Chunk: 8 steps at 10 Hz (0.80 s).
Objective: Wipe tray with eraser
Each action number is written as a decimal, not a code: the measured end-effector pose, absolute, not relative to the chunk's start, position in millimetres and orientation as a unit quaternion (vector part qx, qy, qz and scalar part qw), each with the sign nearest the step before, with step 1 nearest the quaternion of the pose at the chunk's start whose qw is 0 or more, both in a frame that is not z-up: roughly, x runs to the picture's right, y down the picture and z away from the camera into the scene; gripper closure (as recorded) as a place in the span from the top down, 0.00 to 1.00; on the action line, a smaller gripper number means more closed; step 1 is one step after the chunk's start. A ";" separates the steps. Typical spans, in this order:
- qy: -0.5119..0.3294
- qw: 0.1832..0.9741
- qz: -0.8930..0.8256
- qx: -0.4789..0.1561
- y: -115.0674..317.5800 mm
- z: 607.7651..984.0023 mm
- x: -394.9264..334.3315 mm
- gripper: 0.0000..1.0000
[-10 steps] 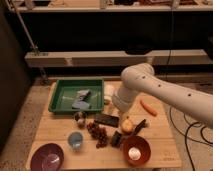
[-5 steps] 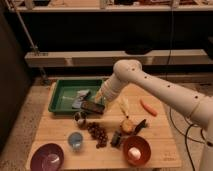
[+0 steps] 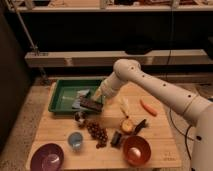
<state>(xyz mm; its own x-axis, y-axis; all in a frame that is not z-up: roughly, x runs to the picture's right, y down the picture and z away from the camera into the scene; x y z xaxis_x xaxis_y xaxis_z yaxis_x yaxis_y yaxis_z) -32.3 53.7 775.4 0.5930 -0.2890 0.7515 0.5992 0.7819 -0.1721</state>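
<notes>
Eraser being carried over to the tray, judging by the layout. Gripper (image 3: 98, 95) well above the front right corner of the tray (image 3: 64, 98), at the end of the white arm (image 3: 150, 87) reaching in from the right. Apparently clamped on the eraser (image 3: 91, 104): dark block right at the tip, slightly tilted, overlapping the tray's front wall near that corner. Not touching the tray floor, held well above it. Blue-grey flat pieces (image 3: 82, 95) lying in the tray just beside the eraser, on its left. Tray at the back left of the wooden table (image 3: 160, 137), left half of its floor bare. Next move, probably: lower the eraser flat onto the floor and sweep left across the green surface. Calls for keeping the block level, steady downward pressure, and steering past or nudging aside the flat pieces. Worth minding the raised rim, easy to snag on. Grapes (image 3: 96, 132) and cup (image 3: 75, 140) in front of the tray, near but clear of the sweep
</notes>
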 end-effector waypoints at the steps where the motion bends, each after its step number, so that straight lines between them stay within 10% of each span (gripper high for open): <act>1: -0.372 0.868 -0.256 -0.209 53.9 775.4 -32.7 0.00; 8: -0.376 0.862 -0.274 -0.200 2.7 815.0 -75.0 0.00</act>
